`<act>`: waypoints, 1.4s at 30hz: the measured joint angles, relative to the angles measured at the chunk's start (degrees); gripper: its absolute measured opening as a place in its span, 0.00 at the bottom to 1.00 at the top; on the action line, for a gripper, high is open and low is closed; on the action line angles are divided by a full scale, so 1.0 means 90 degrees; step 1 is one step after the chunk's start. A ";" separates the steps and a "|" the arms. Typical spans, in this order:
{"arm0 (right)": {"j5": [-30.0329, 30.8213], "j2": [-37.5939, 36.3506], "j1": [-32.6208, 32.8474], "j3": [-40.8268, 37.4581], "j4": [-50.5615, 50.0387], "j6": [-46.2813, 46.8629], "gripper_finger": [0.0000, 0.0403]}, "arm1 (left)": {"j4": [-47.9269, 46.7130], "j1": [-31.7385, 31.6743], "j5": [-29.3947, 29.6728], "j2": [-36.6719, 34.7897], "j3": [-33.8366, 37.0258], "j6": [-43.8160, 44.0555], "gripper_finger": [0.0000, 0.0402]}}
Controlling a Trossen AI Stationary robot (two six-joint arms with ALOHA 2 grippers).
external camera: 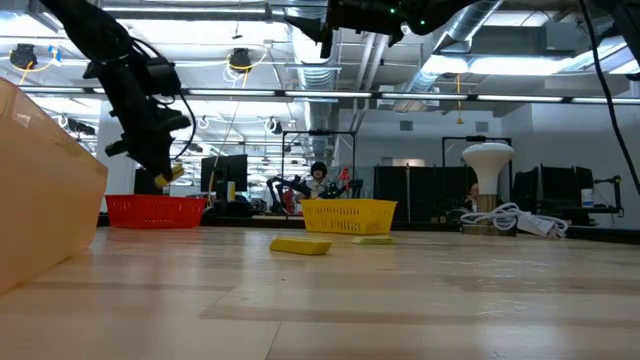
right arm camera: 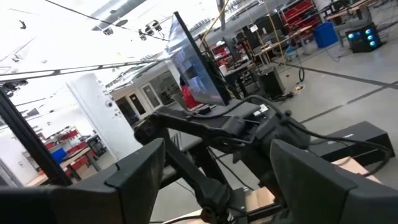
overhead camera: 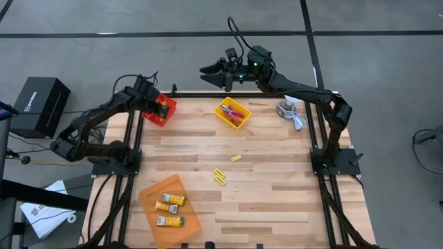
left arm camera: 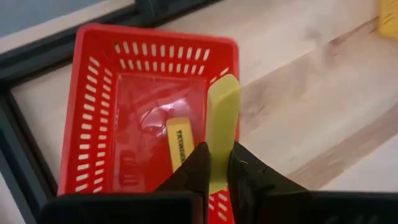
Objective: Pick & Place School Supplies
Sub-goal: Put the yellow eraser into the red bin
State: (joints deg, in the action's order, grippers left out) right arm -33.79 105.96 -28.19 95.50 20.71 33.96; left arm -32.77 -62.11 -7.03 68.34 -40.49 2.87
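**A:** Where is the piece in hand to be found?

**B:** A yellow stick (left arm camera: 222, 118) is pinched at its lower end between the narrowed fingers of the left gripper (left arm camera: 214, 163), over the red tray (left arm camera: 93, 74) at the table's far left corner. Another yellow piece (left arm camera: 179, 144) is already lying inside that tray.

**A:** How can it be expected to handle?

**B:** It is judged light and stiff, since it stands straight with no sag. A smooth skin is likely, so some slipping or pivoting may be expected when it is held so near one end. A hold nearer the middle would be steadier.

**A:** And the remaining supplies?

**B:** Loose yellow sticks (overhead camera: 219, 177) and a small yellow piece (overhead camera: 236, 158) are left near the middle of the table. Yellow-and-white packs (overhead camera: 169, 200) are seen in the orange tray (overhead camera: 192, 217) toward the near left corner, and red-handled tools (overhead camera: 236, 113) in the yellow tray (overhead camera: 223, 119) at the far edge. Whether the sticks touch each other cannot be made out.

**A:** The other arm?

**B:** The right gripper (overhead camera: 214, 72) is held high beyond the far edge, fingers spread wide, with nothing between them.
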 joint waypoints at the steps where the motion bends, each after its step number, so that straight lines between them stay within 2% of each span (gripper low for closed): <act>1: -0.0030 0.0001 0.0006 0.0000 0.0000 -0.0001 0.70 | 0.0003 0.0023 0.0075 0.0063 0.0000 0.0005 0.06; 14: -0.0140 0.0004 0.0063 0.0000 0.0117 0.0020 0.70 | 0.0097 0.0512 0.1307 0.0824 0.0000 0.0069 0.06; 23: -0.0276 0.0004 0.0066 0.0000 0.0109 0.0036 0.70 | 0.0102 0.0540 0.1430 0.1034 0.0000 0.0115 0.06; 26: -0.0274 0.0004 0.0061 0.0000 0.0109 0.0036 0.70 | 0.0100 0.0540 0.1426 0.1034 0.0000 0.0115 0.12; 37: -0.0422 0.0004 0.0061 0.0000 0.0131 0.0063 0.70 | 0.0093 0.0538 0.1332 0.0994 0.0000 0.0226 0.43; 39: -0.0435 0.0004 0.0061 0.0000 0.0150 0.0065 0.70 | 0.0115 0.0535 0.1055 0.0876 -0.0002 0.0491 0.46; 42: -0.0507 -0.0108 0.0053 -0.0012 0.0181 0.0035 0.70 | 0.0336 0.0548 0.0239 0.0498 -0.0002 0.0741 0.48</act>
State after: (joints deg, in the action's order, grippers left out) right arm -38.35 104.99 -27.71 95.39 22.34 34.28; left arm -29.75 -57.18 -4.88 72.83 -40.51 9.53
